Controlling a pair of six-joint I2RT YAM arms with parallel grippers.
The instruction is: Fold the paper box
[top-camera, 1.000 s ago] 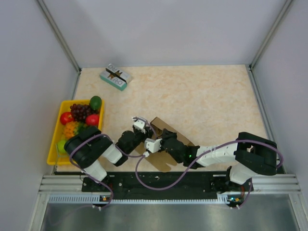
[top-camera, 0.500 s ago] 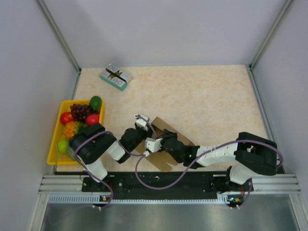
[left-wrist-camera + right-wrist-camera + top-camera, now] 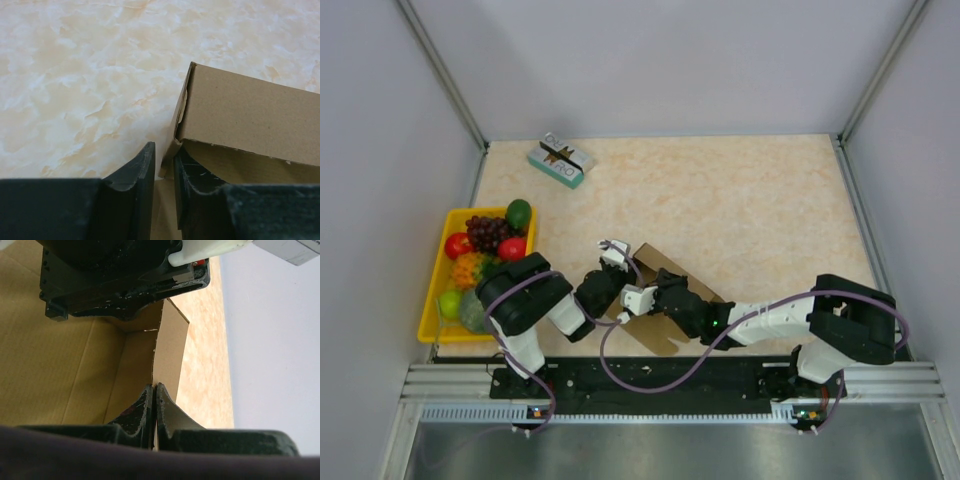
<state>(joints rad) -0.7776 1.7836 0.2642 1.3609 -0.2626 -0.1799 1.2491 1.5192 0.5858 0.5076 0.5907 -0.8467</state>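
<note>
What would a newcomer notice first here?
The half-folded paper box at the table's front middle draws the eye: the right gripper pinches one wall, the left gripper hangs at a corner flap. A yellow tray of bright fruit sits at the left edge, a teal-and-white box farther back.

I count | paper box (image 3: pixel 662 262) ×1 | teal-and-white printed box (image 3: pixel 561 160) ×1 | yellow tray (image 3: pixel 428 328) ×1 | fruit (image 3: pixel 519 213) in tray, at least 6 | bench (image 3: pixel 740 200) ×1
</note>
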